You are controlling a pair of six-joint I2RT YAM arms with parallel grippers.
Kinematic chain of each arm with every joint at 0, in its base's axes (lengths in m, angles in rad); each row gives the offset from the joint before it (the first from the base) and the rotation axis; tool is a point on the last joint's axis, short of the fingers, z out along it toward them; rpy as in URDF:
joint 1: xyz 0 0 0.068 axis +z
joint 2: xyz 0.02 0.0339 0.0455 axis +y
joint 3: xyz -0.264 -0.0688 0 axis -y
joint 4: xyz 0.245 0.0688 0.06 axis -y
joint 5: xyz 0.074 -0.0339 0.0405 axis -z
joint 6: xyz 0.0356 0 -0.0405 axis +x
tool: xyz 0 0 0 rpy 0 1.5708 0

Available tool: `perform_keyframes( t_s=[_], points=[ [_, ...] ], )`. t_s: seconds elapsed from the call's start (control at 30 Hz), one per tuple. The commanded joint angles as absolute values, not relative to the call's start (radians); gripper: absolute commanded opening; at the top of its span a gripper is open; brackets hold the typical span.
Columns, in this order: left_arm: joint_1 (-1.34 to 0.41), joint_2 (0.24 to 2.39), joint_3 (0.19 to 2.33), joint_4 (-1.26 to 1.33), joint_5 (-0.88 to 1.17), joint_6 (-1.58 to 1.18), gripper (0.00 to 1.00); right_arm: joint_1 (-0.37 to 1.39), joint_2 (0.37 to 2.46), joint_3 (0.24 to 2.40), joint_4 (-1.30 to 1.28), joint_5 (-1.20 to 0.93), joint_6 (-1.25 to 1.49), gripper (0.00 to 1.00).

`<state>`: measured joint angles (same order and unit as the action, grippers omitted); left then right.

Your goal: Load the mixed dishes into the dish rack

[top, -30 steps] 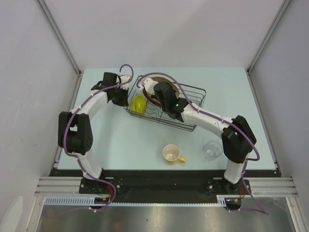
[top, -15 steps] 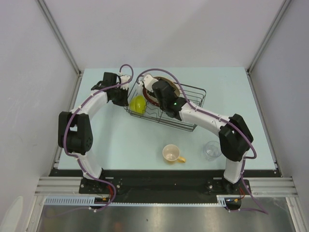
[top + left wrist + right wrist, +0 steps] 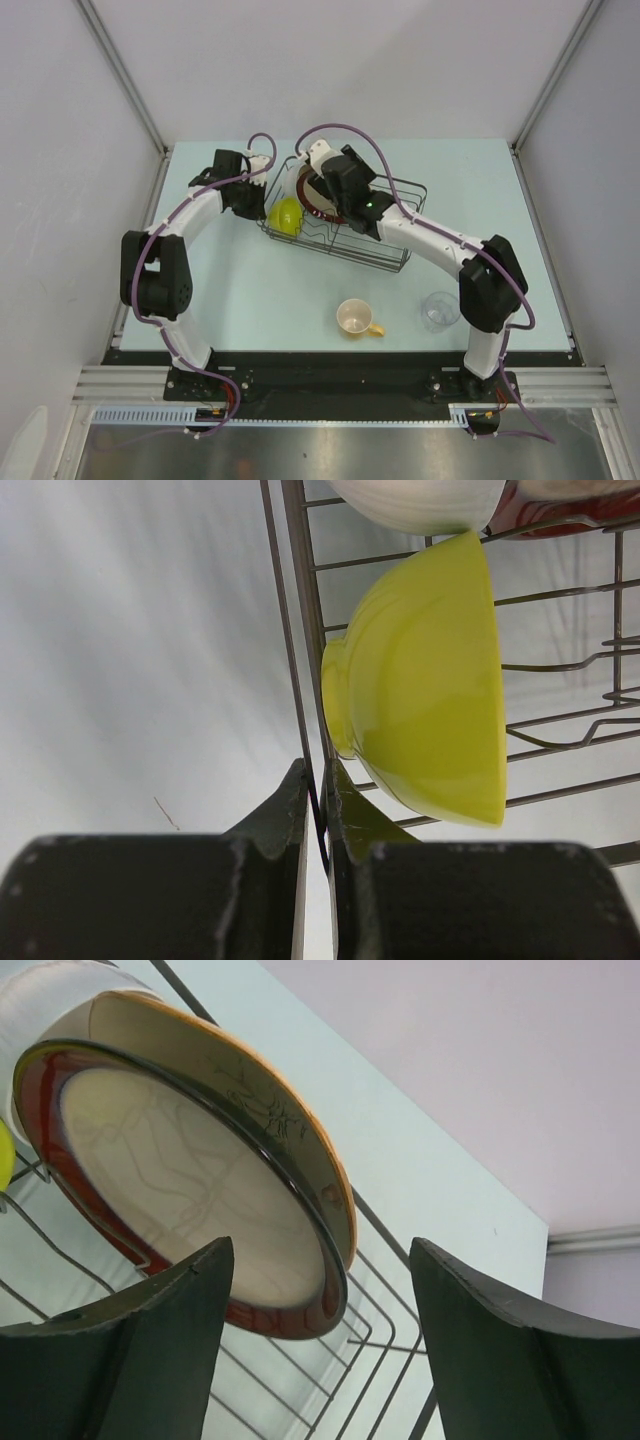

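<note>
Left gripper [image 3: 316,780] clamps wire dish rack [image 3: 303,600] beside glossy lime-green bowl [image 3: 430,680] — right gripper [image 3: 320,1260] stands spread, facing round dark-red-rimmed tan plate [image 3: 170,1190].

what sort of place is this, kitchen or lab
Probably a robot lab test cell, not a kitchen: plain grey panel walls box in a pale green table carrying a black wire dish rack, and a left arm and a right arm are bolted to an aluminium rail at its near edge.
</note>
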<state>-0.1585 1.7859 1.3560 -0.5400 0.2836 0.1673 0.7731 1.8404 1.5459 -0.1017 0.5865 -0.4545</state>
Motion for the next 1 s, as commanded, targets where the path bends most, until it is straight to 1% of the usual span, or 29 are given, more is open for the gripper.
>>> perform_keyframes(
  t_s=[0.0, 0.03, 0.1, 0.13, 0.2, 0.23, 0.27, 0.3, 0.33, 0.37, 0.43, 0.47, 0.57, 0.63, 0.77, 0.83, 0.87, 0.97],
  points=[
    [-0.152, 1.798, 1.324, -0.684, 0.279, 0.236, 0.07, 0.77, 1.704, 1.572, -0.124, 0.676, -0.356, 0.78],
    [-0.149, 1.792, 1.331, -0.689, 0.284, 0.236, 0.07, 0.767, 1.68, 1.566, -0.17, 0.698, -0.333, 0.8],
    [-0.129, 1.781, 1.362, -0.712, 0.296, 0.235, 0.07, 0.753, 1.59, 1.54, -0.259, 0.721, -0.22, 0.81],
    [-0.12, 1.766, 1.374, -0.719, 0.304, 0.238, 0.08, 0.752, 1.548, 1.522, -0.344, 0.716, -0.184, 0.81],
    [-0.091, 1.749, 1.408, -0.738, 0.307, 0.244, 0.08, 0.752, 1.443, 1.482, -0.434, 0.713, -0.12, 0.8],
    [-0.08, 1.735, 1.432, -0.747, 0.305, 0.25, 0.08, 0.744, 1.415, 1.476, -0.539, 0.701, -0.042, 0.8],
    [-0.063, 1.727, 1.443, -0.768, 0.299, 0.267, 0.09, 0.744, 1.389, 1.473, -0.59, 0.677, -0.011, 0.79],
    [-0.057, 1.72, 1.453, -0.776, 0.293, 0.276, 0.1, 0.744, 1.34, 1.47, -0.638, 0.666, 0.024, 0.78],
    [-0.049, 1.714, 1.46, -0.784, 0.282, 0.285, 0.12, 0.744, 1.321, 1.463, -0.725, 0.651, 0.081, 0.78],
    [-0.038, 1.691, 1.463, -0.788, 0.278, 0.299, 0.16, 0.747, 1.304, 1.459, -0.764, 0.634, 0.115, 0.77],
    [-0.026, 1.669, 1.46, -0.795, 0.272, 0.31, 0.2, 0.756, 1.273, 1.441, -0.849, 0.618, 0.161, 0.76],
    [-0.02, 1.651, 1.451, -0.798, 0.273, 0.314, 0.24, 0.761, 1.266, 1.43, -0.863, 0.608, 0.196, 0.76],
    [-0.017, 1.631, 1.411, -0.784, 0.287, 0.307, 0.3, 0.765, 1.258, 1.375, -0.864, 0.578, 0.236, 0.76],
    [-0.018, 1.625, 1.39, -0.778, 0.301, 0.296, 0.31, 0.764, 1.278, 1.362, -0.861, 0.563, 0.248, 0.76],
    [-0.018, 1.62, 1.364, -0.769, 0.328, 0.273, 0.36, 0.758, 1.391, 1.355, -0.879, 0.551, 0.284, 0.76],
    [-0.017, 1.6, 1.362, -0.769, 0.327, 0.276, 0.37, 0.749, 1.423, 1.347, -0.874, 0.552, 0.293, 0.75],
    [-0.017, 1.594, 1.362, -0.765, 0.324, 0.279, 0.37, 0.741, 1.436, 1.345, -0.871, 0.537, 0.295, 0.73],
    [-0.011, 1.578, 1.355, -0.753, 0.313, 0.285, 0.36, 0.684, 1.476, 1.338, -0.838, 0.487, 0.299, 0.59]
  ],
)
